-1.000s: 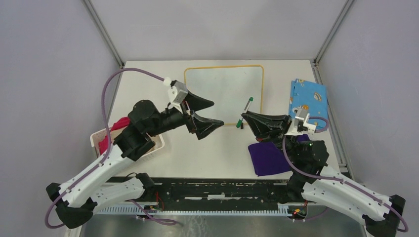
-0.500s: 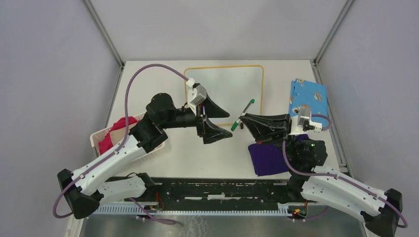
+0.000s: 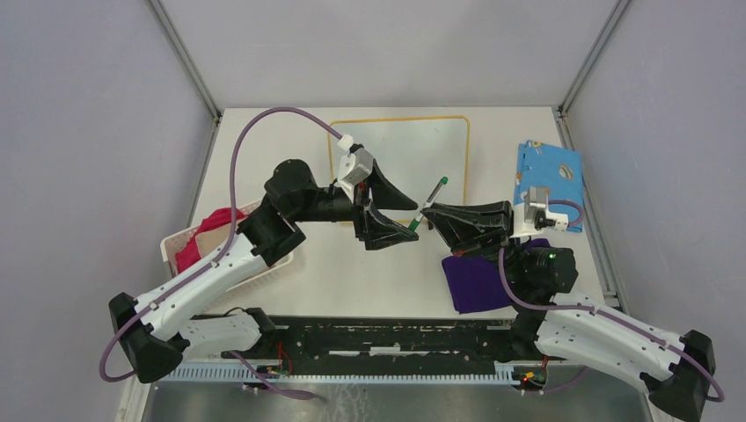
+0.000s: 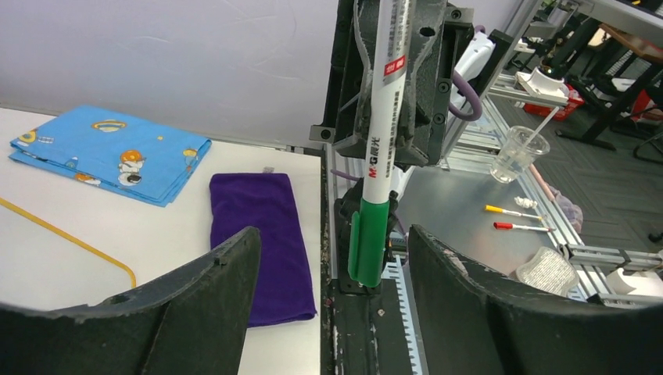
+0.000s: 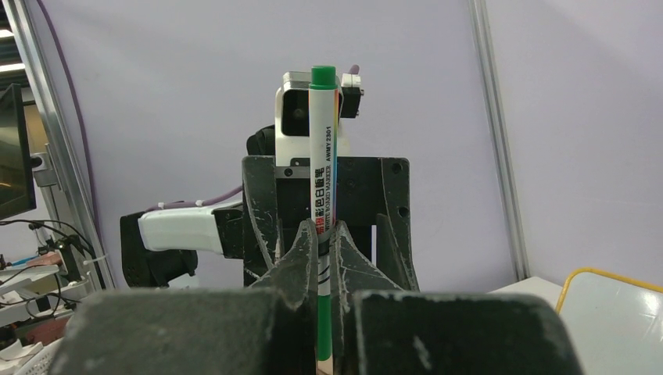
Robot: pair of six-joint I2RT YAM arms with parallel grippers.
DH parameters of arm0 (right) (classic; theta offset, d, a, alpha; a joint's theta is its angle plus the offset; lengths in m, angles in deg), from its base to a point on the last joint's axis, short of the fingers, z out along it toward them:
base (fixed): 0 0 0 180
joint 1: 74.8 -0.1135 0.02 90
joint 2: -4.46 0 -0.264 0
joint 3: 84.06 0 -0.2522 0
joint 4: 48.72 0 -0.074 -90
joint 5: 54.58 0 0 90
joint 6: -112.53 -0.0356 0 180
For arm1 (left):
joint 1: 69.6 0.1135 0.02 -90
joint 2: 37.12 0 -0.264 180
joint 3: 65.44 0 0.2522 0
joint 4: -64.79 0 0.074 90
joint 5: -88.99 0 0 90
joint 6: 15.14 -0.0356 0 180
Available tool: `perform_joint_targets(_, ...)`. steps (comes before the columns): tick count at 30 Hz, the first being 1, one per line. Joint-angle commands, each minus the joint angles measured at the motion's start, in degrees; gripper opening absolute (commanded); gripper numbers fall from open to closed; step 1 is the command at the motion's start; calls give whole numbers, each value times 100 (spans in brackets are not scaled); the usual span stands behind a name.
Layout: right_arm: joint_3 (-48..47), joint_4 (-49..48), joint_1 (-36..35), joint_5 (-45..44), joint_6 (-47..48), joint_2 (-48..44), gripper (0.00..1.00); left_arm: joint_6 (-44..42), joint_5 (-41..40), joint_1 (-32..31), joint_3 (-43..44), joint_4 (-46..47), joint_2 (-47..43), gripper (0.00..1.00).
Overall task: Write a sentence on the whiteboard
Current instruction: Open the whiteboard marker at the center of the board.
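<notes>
A: Where's the whiteboard?
B: Flat at the table's far middle. Right gripper is clamped on the marker near its front edge.
A: Left gripper?
B: Fingers apart, flanking the marker's green cap.

Bright, even light falls from above; soft, faint shadows lie on the table just left of the green marker. Both wrist views keep the marker sharp, the near black fingers below it blurred.

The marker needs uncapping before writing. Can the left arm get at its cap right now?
Probably yes: the left arm's fingers stand open on either side of the green cap, with nothing between.
</notes>
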Motion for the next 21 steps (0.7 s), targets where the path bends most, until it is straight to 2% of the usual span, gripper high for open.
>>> perform_joint_targets(1,-263,-312,11,127,-120,18,0,289,271,-40,204,223,53,74)
perform_joint_targets(7,-280,-266,16,132,-143,40,0,254,380,-57,221,220,82,65)
perform_joint_targets(21,-280,-48,15,120,-161,42,0,12,539,-75,260,-43,70,16)
